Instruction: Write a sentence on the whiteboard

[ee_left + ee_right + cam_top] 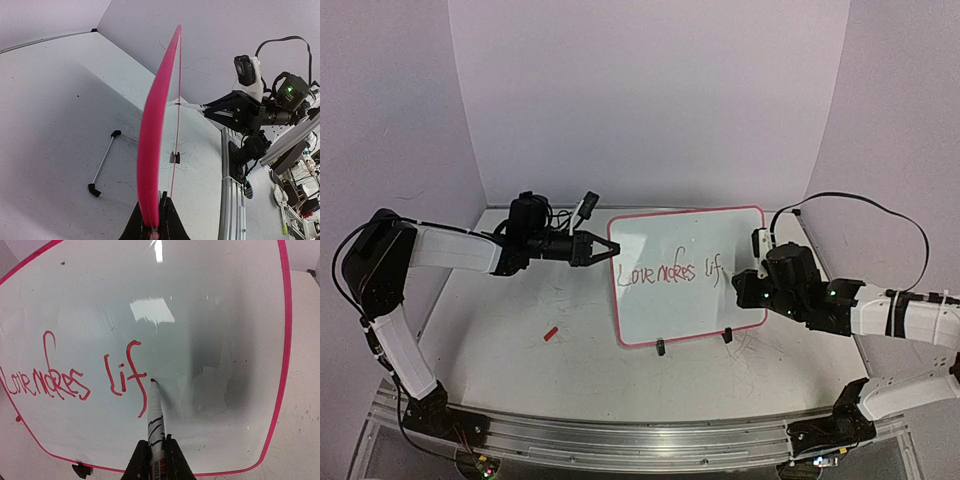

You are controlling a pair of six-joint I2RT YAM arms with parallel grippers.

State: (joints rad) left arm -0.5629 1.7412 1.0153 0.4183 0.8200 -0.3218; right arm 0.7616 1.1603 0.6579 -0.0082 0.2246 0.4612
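Glossy pink-rimmed whiteboard (pixel 687 300) is clamped at its edge by left pincer (pixel 152 212); red-tipped white marker (pixel 154 410) is clamped in right pincer (pixel 156 449). Red handwritten sentence (pixel 75 380) reads up to "lif"; "e" is judged next, with light tip contact.

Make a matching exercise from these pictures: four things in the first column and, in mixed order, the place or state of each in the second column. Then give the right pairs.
Things
1. left tool
2. right tool
3. marker tip
4. small red piece

Places and states
A. lies on the table, left of the whiteboard
B. shut on the marker
C. touches the whiteboard just after "lif"
D. shut on the whiteboard's pink rim

Pairs: 1-D, 2-B, 3-C, 4-A
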